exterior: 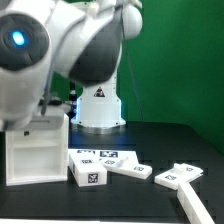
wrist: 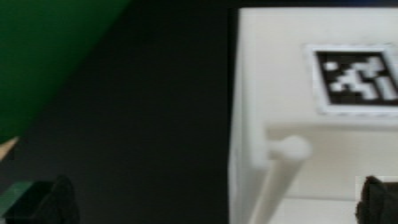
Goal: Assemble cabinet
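The cabinet (exterior: pixel 35 150) is a large white box that stands on the black table at the exterior view's left. In the wrist view its white face (wrist: pixel 294 90) carries a black-and-white tag (wrist: pixel 361 80) and a small white knob (wrist: pixel 285 150). My gripper (wrist: pixel 214 200) is open. One dark finger (wrist: pixel 43 200) is over the black table and the other finger (wrist: pixel 381 200) is over the cabinet's face. The cabinet's edge and the knob lie between them, and nothing is held. In the exterior view the gripper is above the cabinet, mostly hidden by the arm.
Several small flat white tagged panels lie on the table: one (exterior: pixel 88 172) right next to the cabinet, one (exterior: pixel 130 167) in the middle, one (exterior: pixel 180 176) at the exterior view's right. The robot base (exterior: pixel 98 105) stands behind them. A green backdrop (exterior: pixel 185 50) closes the back.
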### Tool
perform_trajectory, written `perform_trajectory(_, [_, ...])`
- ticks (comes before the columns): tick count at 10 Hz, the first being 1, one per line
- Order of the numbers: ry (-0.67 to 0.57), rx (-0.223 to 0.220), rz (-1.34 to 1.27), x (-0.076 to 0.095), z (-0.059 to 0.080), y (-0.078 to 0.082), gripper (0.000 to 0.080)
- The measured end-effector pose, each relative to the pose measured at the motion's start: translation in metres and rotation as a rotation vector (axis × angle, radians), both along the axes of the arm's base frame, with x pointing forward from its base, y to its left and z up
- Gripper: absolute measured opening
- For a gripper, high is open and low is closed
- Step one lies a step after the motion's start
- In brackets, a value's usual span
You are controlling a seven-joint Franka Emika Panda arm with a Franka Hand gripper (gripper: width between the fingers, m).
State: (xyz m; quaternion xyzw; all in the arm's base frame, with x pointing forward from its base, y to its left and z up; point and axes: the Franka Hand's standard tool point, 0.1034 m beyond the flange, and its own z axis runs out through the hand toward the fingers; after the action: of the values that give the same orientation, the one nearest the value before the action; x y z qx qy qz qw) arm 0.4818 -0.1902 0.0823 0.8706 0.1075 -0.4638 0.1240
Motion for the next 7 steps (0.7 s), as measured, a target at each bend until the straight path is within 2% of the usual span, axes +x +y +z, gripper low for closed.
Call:
perform_trajectory(1, [0.013, 0.012, 0.011, 0.0, -0.005, 0.002, 0.0797])
perform_trajectory(4, [0.016, 0.011, 0.01, -0.001, -0.006, 0.002, 0.0797])
perform_trajectory(5, [0.05, 0.002, -0.005, -0.008, -0.005, -0.001, 0.0797])
perform_trajectory(7, [0.07, -0.001, -0.007, -0.003, 0.007, 0.002, 0.0797])
